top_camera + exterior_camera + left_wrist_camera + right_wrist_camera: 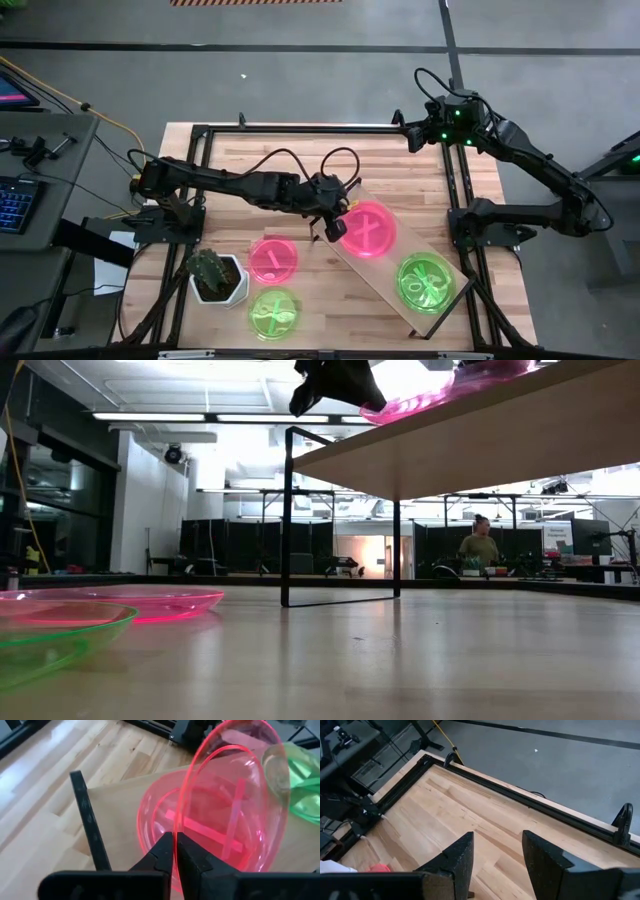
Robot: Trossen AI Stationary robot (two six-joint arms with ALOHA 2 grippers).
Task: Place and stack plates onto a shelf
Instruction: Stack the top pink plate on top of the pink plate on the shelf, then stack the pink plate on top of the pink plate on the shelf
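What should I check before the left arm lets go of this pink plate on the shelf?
1. Left gripper pinching the held pink plate by its rim: ok.
2. Held plate over the pink plate already on the shelf: ok, it overlaps it.
3. Held plate lying flat: not ok, it stands tilted, steeply in the left wrist view.
4. Green plate on the shelf out of the way: ok, it sits further along the board.
5. Right gripper out of the way: ok, open, at the table's far right corner.
6. Plates left on the table: pink one, green one.
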